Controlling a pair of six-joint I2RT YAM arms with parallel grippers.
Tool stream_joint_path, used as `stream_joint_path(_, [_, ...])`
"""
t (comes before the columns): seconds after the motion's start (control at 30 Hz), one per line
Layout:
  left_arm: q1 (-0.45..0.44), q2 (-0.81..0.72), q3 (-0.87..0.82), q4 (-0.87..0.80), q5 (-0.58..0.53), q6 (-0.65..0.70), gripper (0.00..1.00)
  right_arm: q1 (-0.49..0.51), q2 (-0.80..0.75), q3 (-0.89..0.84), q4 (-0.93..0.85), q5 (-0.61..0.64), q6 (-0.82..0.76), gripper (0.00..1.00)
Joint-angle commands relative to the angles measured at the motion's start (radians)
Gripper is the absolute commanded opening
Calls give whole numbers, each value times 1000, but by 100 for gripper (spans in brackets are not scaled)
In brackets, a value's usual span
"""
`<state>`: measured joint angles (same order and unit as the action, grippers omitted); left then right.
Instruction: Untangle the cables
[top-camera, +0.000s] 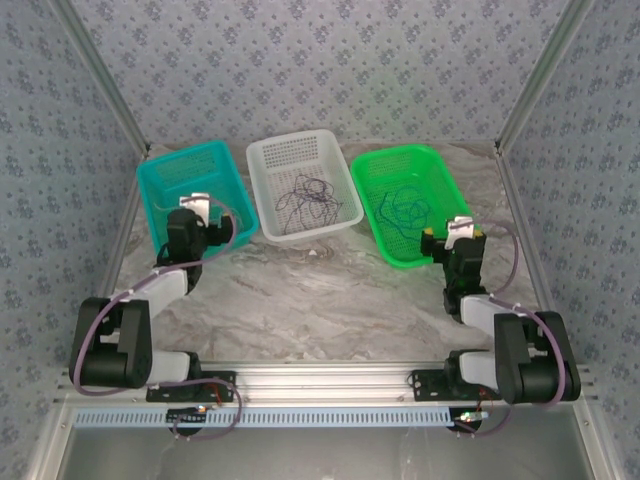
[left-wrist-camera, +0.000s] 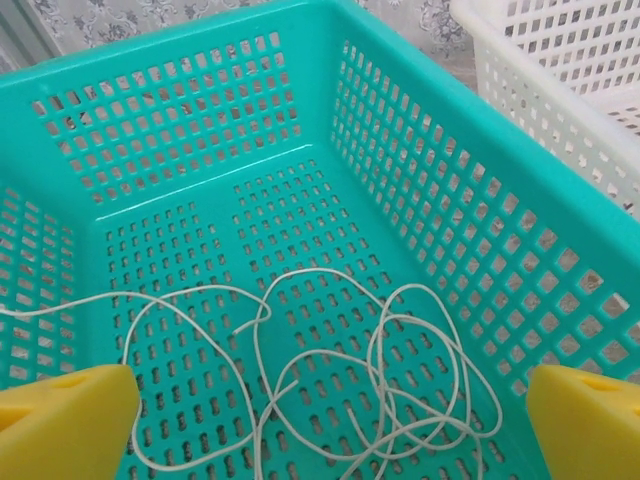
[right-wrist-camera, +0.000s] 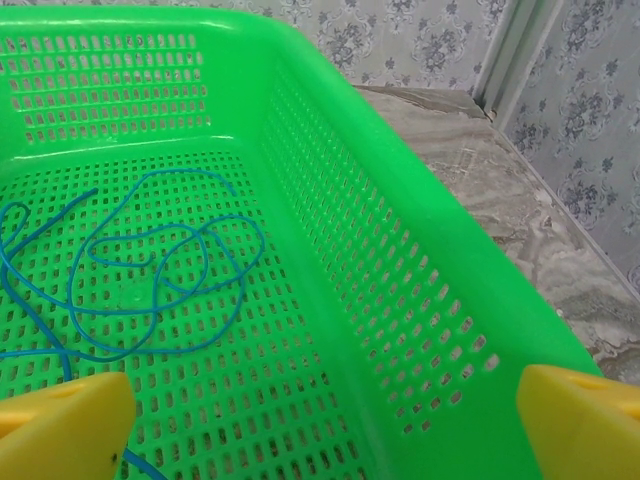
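Three cables lie in three baskets. A pale cream cable (left-wrist-camera: 380, 345) sprawls in loose loops on the floor of the teal basket (left-wrist-camera: 400, 150). My left gripper (left-wrist-camera: 325, 430) hovers open above it, yellow fingertips (left-wrist-camera: 60, 420) wide apart and holding nothing. A blue cable (right-wrist-camera: 150, 265) lies looped in the green basket (right-wrist-camera: 380, 260). My right gripper (right-wrist-camera: 320, 430) stands open over that basket's near right wall, also holding nothing. A dark purple cable (top-camera: 305, 195) sits tangled in the white basket (top-camera: 290, 141) in the middle.
The three baskets stand side by side at the back of the marble table (top-camera: 320, 300). Patterned walls and metal frame posts close in the sides and back. The left gripper (top-camera: 203, 210) and right gripper (top-camera: 462, 232) are at the baskets' near ends.
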<state>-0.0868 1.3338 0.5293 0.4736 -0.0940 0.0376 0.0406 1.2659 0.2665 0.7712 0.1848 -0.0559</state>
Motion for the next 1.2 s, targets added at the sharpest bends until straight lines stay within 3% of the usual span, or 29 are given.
stream_joint_path(0.0, [9,-5,-51,62,12,32,100,-6,38,31,7,-37,-23,100])
stream_joint_path(0.23, [71,55,-128,240,121,6,99,-8,183,47,121,-76,-18,100])
stream_joint_path(0.4, [98,133,-100,254,197,1,99,-27,260,72,149,-115,-9,100])
stream_joint_path(0.43, [108,140,-98,256,211,-5,99,-33,245,93,71,-131,-5,100])
stream_joint_path(0.5, [122,167,-105,291,238,-10,99,-50,255,102,75,-159,6,100])
stream_joint_path(0.7, [129,197,-146,394,247,-18,100,-80,257,124,34,-187,32,100])
stream_joint_path(1.17, [130,198,-137,375,228,-28,99,-74,255,125,33,-174,29,100])
